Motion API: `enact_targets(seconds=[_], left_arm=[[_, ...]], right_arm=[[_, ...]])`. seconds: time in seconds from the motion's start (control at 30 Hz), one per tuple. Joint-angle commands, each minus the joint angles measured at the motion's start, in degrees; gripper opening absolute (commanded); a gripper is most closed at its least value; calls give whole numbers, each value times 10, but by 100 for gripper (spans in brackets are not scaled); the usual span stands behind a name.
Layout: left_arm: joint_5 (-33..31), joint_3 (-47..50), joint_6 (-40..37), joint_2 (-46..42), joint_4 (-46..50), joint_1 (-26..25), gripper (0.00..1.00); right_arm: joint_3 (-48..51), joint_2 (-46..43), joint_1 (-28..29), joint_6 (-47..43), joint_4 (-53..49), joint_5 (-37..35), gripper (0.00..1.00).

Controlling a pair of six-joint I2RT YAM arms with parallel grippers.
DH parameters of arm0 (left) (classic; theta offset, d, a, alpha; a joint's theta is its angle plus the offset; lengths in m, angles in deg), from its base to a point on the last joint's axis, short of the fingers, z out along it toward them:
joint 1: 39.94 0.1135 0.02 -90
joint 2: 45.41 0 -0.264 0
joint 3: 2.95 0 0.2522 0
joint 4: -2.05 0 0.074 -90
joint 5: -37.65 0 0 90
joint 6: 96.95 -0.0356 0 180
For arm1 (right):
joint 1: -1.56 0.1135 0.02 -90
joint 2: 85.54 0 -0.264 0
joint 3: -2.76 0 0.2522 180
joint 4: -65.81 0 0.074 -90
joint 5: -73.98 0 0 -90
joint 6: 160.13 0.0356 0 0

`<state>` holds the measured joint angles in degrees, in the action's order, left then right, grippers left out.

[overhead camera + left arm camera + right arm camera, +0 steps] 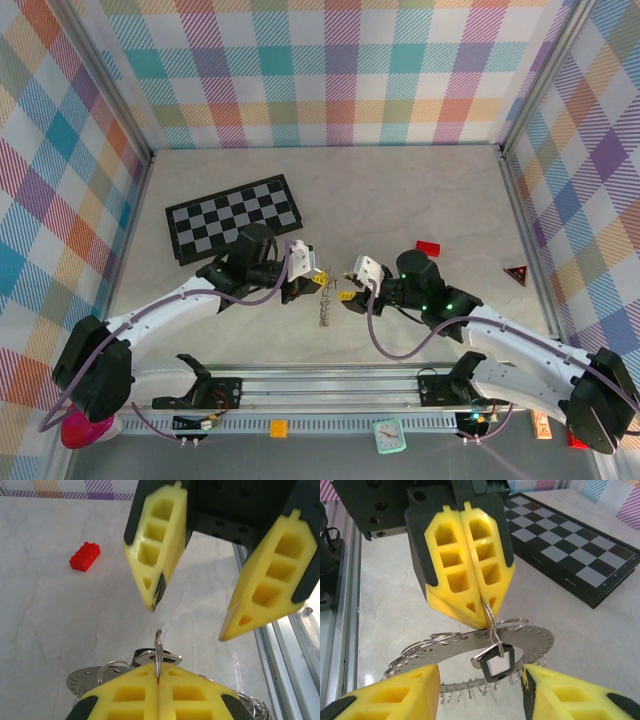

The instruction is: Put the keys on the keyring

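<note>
Keyring point(540, 639): flat silvery ring, its rim set with many small wire loops. Holder: left gripper point(479, 620), jaws pressed together on one thin wire loop point(491, 622) at the rim. In the overhead view we see the ring hanging edge-on below that pinch, at mid-table, on the near side of the chessboard point(570, 545); whether its lower edge touches the table point(50, 620) we cannot tell. Attached: black-headed key point(495, 665), dangling from the same loop just under the left fingertips. Facing it: right gripper point(190, 621), jaws spread wide, one finger on each side of the key, apart from both key and ring and carrying nothing. Further out: red brick point(85, 556), lying well apart on the table. Step, as we judge it: the black-headed key looks threaded, and the right gripper stands open, about to close on the key or its loop. Next move, as we judge it: the right gripper needs to move in to the key and loop at the left fingertips and close there, with the left pinch firm enough to present the loop.
</note>
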<state>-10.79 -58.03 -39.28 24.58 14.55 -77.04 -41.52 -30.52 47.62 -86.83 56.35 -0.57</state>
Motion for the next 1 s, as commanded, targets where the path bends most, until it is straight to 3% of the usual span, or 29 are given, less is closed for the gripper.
enact_targets(seconds=[0.0,0.23,0.67,0.77,0.97], left_arm=[[28,4,7,-11,-33,-7,0],[31,0,-13,-10,-11,-8,0],[39,-9,-33,-14,15,-11,0],[39,-10,-34,-16,14,-11,0],[39,-11,-38,-13,16,-11,0]], right_arm=[[-8,14,-2,11,30,-2,46],[-18,13,-2,-11,30,-30,39],[-51,36,-2,-38,11,0,22],[-54,36,-2,-41,-5,5,22],[-56,27,-2,-50,-40,27,30]])
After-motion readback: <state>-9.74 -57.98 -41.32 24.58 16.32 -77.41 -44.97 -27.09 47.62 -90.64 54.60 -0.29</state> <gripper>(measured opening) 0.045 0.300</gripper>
